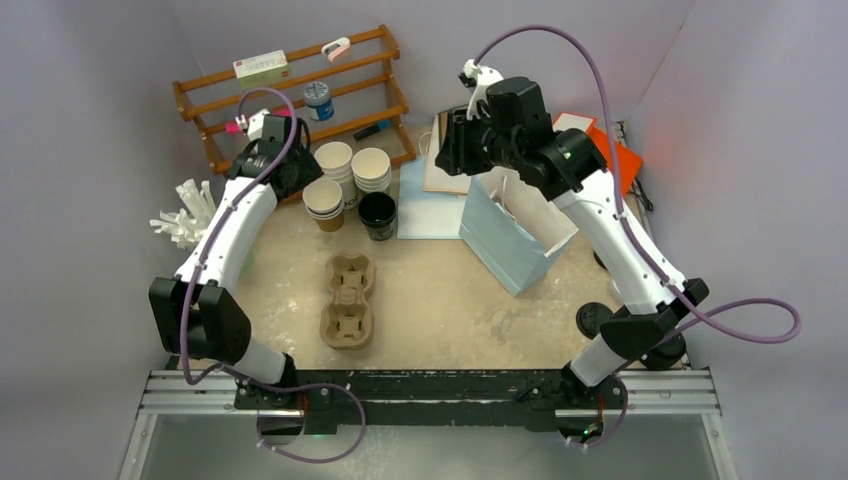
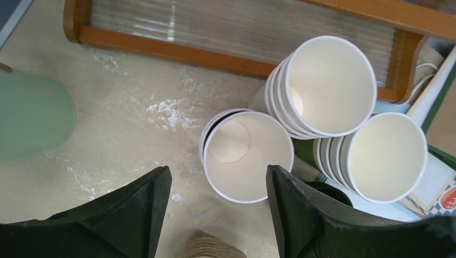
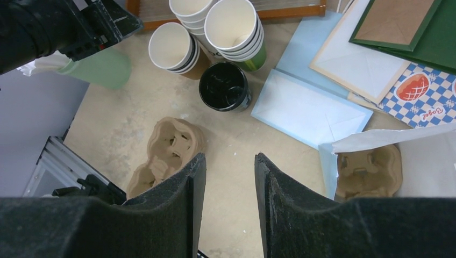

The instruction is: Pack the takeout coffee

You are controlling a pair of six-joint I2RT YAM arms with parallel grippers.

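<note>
No lidded white takeout coffee shows in any view. My left gripper (image 1: 283, 168) is open and empty, high over a stack of lidless white cups (image 2: 247, 156), which sits between its fingertips (image 2: 216, 172) in the wrist view. Two more stacks of lidless cups (image 2: 330, 86) stand beside it. A cup that looks black inside (image 1: 377, 213) stands next to them. My right gripper (image 1: 452, 145) is open and empty (image 3: 230, 158), held high by the open light blue paper bag (image 1: 508, 235). A brown cup carrier (image 3: 368, 172) lies inside that bag.
A stack of brown pulp cup carriers (image 1: 348, 300) lies mid-table. A wooden rack (image 1: 300, 90) stands at the back left. Flat paper bags and envelopes (image 3: 309, 107) lie at the back. White lids or forks (image 1: 185, 215) sit at the far left, by a green object (image 2: 32, 115).
</note>
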